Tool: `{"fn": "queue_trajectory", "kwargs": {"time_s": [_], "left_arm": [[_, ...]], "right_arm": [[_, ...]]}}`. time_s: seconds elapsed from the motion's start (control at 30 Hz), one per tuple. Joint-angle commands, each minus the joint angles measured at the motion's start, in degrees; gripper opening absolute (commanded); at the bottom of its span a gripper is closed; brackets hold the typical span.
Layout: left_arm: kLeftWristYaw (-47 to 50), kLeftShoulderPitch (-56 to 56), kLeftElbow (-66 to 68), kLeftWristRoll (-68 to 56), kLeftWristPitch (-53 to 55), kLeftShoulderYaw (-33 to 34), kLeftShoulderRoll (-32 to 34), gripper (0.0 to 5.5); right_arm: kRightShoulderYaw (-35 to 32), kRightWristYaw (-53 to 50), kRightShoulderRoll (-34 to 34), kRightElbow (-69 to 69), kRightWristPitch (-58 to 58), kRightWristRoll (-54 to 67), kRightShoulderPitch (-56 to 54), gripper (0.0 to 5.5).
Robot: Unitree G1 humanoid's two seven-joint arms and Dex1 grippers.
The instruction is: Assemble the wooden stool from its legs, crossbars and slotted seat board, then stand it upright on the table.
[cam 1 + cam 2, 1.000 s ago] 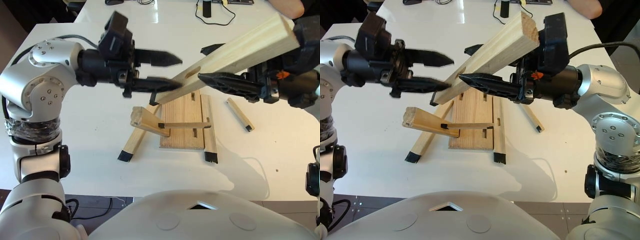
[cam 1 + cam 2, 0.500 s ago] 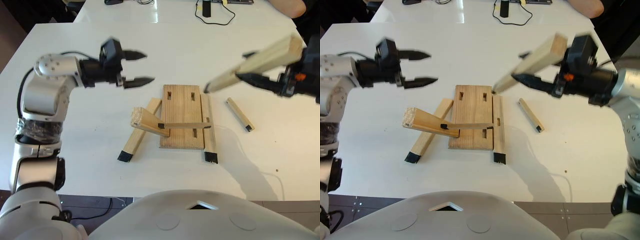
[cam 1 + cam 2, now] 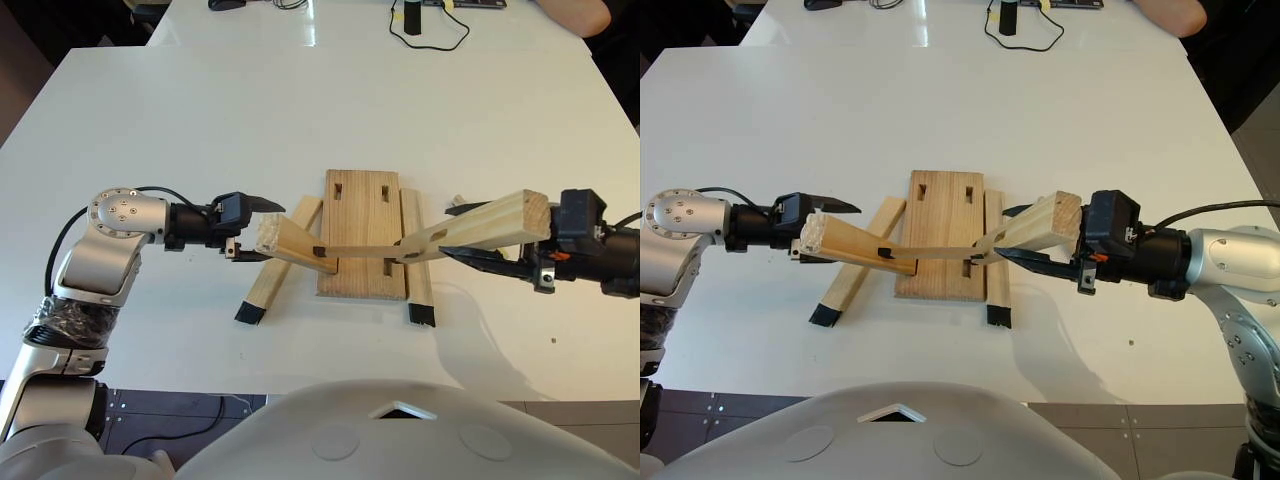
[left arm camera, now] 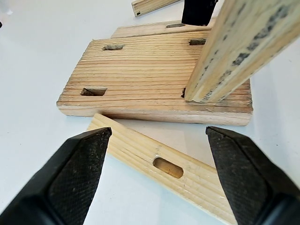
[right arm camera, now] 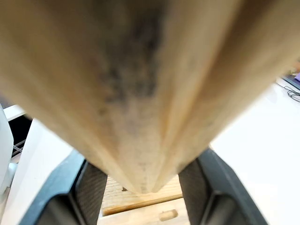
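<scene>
The slotted seat board [image 3: 365, 215] lies flat mid-table. One leg [image 3: 296, 246] leans tilted over its left edge, a thin crossbar [image 3: 365, 250] sticking out of it to the right. My left gripper [image 3: 262, 228] is open, its fingers [image 4: 79, 183] wide apart at that leg's raised end. My right gripper [image 3: 450, 230] is shut on a second leg [image 3: 492, 222], held tilted with its top end well above the table; its slotted end meets the crossbar's free tip. In the right wrist view this leg [image 5: 140, 84] sits between the two fingers [image 5: 91, 187].
Two more legs lie flat: one [image 3: 268, 282] left of the board, one [image 3: 418, 285] along its right edge, both with black feet. A short crossbar [image 3: 458, 202] peeks out behind the held leg. Cables and a dark object [image 3: 412, 18] lie at the table's far edge.
Both arms came down from high over the table. The left gripper dropped to the leaning leg's raised end. The right gripper lowered its leg until the slotted end reached the crossbar's tip.
</scene>
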Motion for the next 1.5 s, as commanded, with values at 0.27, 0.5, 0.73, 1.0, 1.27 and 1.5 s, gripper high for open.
{"fn": "queue_trajectory", "kwargs": {"time_s": [0.27, 0.5, 0.73, 1.0, 1.27, 1.5], "left_arm": [[-6.34, -4.93, 4.00, 1.83, -1.63, -1.98, 1.49, 3.74], [-8.05, -7.10, 4.73, 2.19, -1.90, -2.76, 1.19, 3.74], [-6.37, -4.26, 1.30, 1.88, -1.36, -3.02, 0.59, 3.74], [-5.40, -1.76, -4.83, 0.22, 0.77, -3.26, 0.39, 3.74], [-3.13, -0.46, -8.83, 0.80, 2.62, -5.24, -1.06, 3.74], [-0.47, 1.06, -10.32, 2.05, 2.90, -6.27, -1.93, 3.74]], "right_arm": [[5.87, -2.54, 5.29, 0.80, -4.46, -5.62, 5.95, 2.01], [6.72, 0.15, 3.00, 5.16, -8.08, -8.69, 6.56, 2.01], [4.70, 5.07, -0.54, 9.58, -7.34, -5.40, 4.96, 2.01], [13.32, 9.18, -1.82, 16.64, -7.98, -8.71, -1.29, 2.01], [17.53, 13.56, -4.90, 21.25, -9.01, -10.20, -5.02, 2.00], [21.04, 17.28, -7.44, 24.32, -9.16, -10.96, -9.69, 2.00]]}}
